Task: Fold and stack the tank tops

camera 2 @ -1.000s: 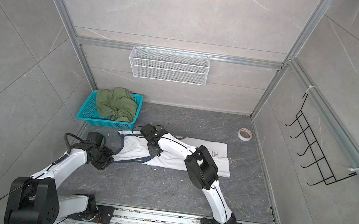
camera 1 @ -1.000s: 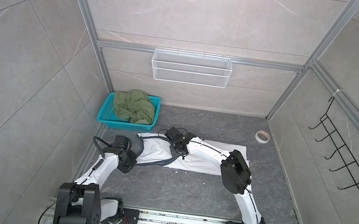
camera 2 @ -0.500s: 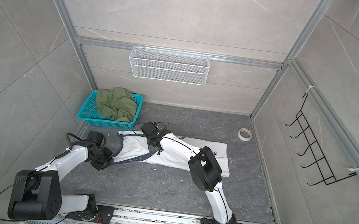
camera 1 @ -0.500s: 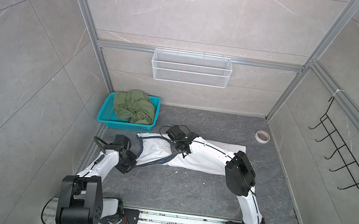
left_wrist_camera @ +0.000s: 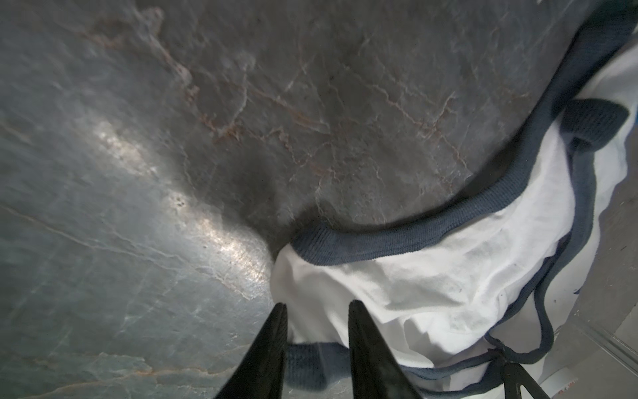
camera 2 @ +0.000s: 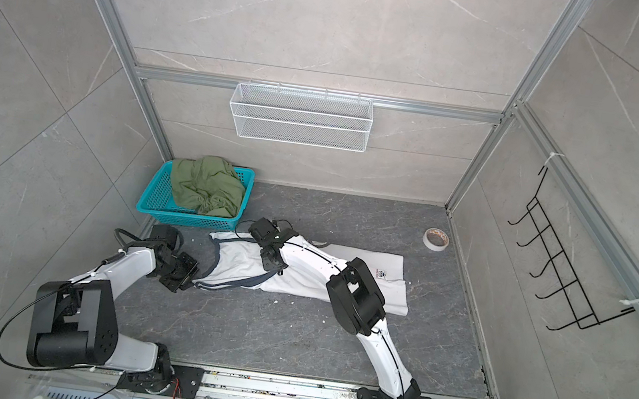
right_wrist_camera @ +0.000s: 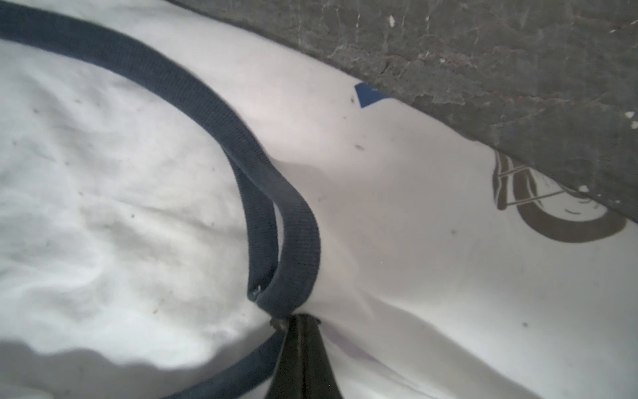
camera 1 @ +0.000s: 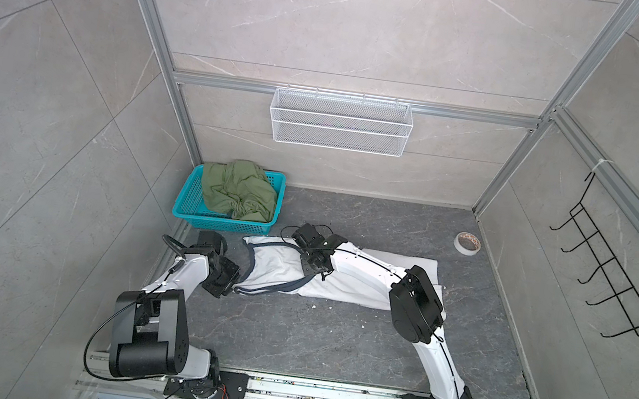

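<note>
A white tank top with navy trim lies stretched along the dark floor. My left gripper is low at its left strap end. In the left wrist view the left gripper is open, and white cloth and navy trim lie between its black fingers. My right gripper reaches across the shirt's middle. In the right wrist view the right gripper is shut on a loop of navy trim. The olive green tank top lies bunched in a teal basket.
A roll of tape lies at the back right of the floor. A white wire basket hangs on the back wall and a black hook rack on the right wall. The arms' rail runs along the front.
My left gripper's jaws have parted round the strap end they were closed on. Both arms have hardly moved, and the right gripper stays shut on the trim.
</note>
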{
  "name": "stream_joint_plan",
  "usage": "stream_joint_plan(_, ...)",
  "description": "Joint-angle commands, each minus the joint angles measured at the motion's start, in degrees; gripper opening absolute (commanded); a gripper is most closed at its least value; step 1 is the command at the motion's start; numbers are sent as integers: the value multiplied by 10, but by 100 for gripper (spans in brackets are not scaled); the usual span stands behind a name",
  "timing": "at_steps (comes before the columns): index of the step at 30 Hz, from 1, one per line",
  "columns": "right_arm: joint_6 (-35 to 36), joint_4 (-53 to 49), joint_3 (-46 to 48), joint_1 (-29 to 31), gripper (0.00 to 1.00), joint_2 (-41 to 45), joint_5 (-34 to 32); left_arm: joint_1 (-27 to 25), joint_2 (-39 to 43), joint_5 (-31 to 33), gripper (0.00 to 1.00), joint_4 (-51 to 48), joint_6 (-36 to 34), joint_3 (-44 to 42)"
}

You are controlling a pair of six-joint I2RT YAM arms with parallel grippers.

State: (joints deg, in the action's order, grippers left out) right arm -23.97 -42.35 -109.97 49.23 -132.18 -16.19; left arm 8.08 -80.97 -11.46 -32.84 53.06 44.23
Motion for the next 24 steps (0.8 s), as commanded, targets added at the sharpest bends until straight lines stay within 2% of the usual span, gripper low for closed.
stream_joint_plan(1,-10,-26,-22,-5,0,-17,-21,21,9,3,35,1,-15,-5)
stream_joint_plan(6,-8,-17,-9,-5,0,-13,-12,35,25,4,35,18,-15,-20)
stream_joint_plan(8,-5,-16,-9,-5,0,-12,-8,26,54,14,38,17,-22,-19)
stream_joint_plan(9,-5,-16,-10,-4,1,-11,-6,12,77,42,42,-5,-25,-8)
stream_joint_plan(11,-2,-16,-11,-4,4,-8,-6,-45,122,115,52,-49,-28,21)
stream_joint_plan(12,0,-18,-13,-4,10,-7,-6,-86,140,156,57,-69,-26,35)
stream_joint_plan(15,3,-31,-22,-5,26,1,-10,-195,161,220,59,-106,-8,65)
stream_joint_plan(18,5,-37,-18,-7,38,24,1,-281,136,225,59,-103,13,75)
stream_joint_plan(20,4,-35,0,-15,43,53,22,-328,95,204,59,-76,21,76)
stream_joint_plan(24,-3,4,82,-56,46,130,79,-376,2,170,59,-22,27,93)
